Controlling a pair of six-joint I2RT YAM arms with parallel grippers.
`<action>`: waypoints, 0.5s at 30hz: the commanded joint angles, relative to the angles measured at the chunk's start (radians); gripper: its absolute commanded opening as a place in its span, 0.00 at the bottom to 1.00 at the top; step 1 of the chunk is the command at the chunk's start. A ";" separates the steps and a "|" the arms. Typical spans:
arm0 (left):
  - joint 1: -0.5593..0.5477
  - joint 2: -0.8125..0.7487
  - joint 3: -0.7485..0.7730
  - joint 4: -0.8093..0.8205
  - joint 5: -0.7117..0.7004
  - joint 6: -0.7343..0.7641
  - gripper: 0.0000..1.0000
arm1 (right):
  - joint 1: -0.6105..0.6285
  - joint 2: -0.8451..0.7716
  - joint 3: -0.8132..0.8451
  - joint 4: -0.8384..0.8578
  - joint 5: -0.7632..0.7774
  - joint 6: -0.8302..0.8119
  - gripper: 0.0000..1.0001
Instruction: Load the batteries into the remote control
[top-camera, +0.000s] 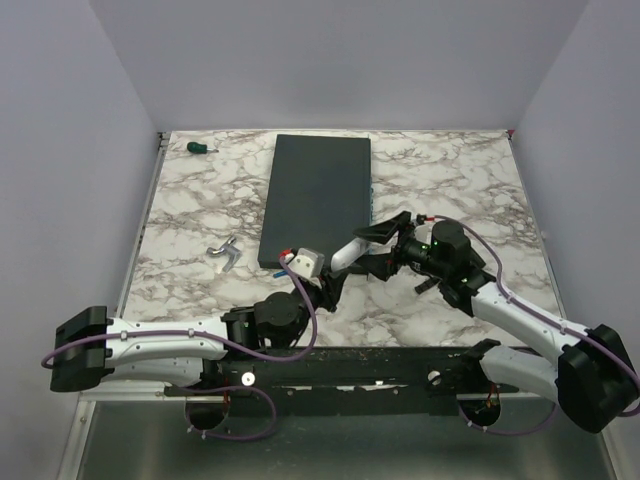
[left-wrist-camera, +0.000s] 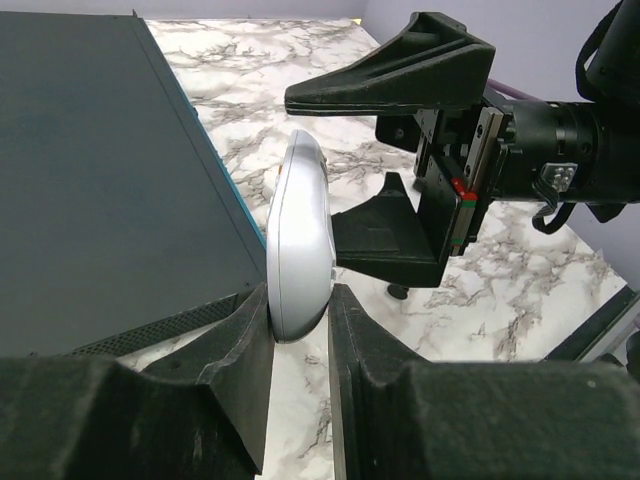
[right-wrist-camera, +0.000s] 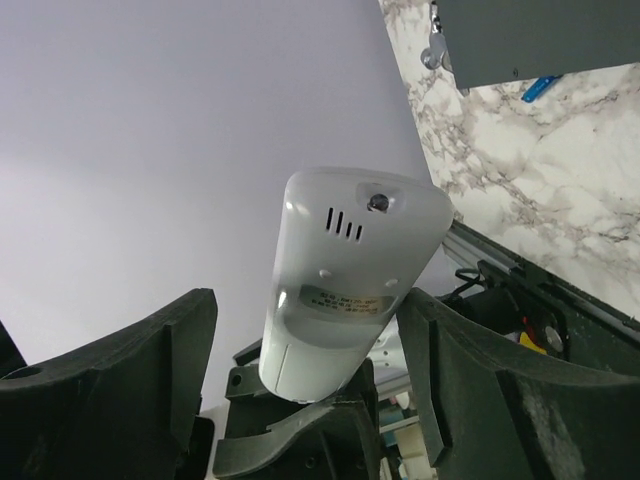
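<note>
The white remote control (top-camera: 346, 252) is held off the table, its near end pinched in my left gripper (left-wrist-camera: 298, 300). The left gripper (top-camera: 324, 282) sits just off the slab's near right corner. The right wrist view shows the remote's back (right-wrist-camera: 345, 280) with a label and a seam. My right gripper (right-wrist-camera: 310, 350) is open, its fingers (left-wrist-camera: 400, 70) standing either side of the remote; I cannot tell if they touch it. One blue battery (right-wrist-camera: 537, 88) lies on the table beside the slab's edge. The purple-blue battery is not visible.
A large dark grey slab (top-camera: 318, 195) lies at the table's middle back. A green-handled screwdriver (top-camera: 200, 148) lies at the far left corner. A T-shaped tool (top-camera: 225, 252) lies left of the slab. Walls close in the table on three sides.
</note>
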 joint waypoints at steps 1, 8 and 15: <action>0.004 0.007 0.029 0.053 0.023 0.014 0.00 | 0.020 0.014 0.037 0.048 -0.034 0.018 0.77; 0.004 0.028 0.045 0.046 0.019 0.024 0.00 | 0.045 0.016 0.066 0.032 -0.018 0.006 0.74; 0.004 0.058 0.065 0.044 0.007 0.032 0.00 | 0.076 0.014 0.091 -0.010 0.008 -0.025 0.70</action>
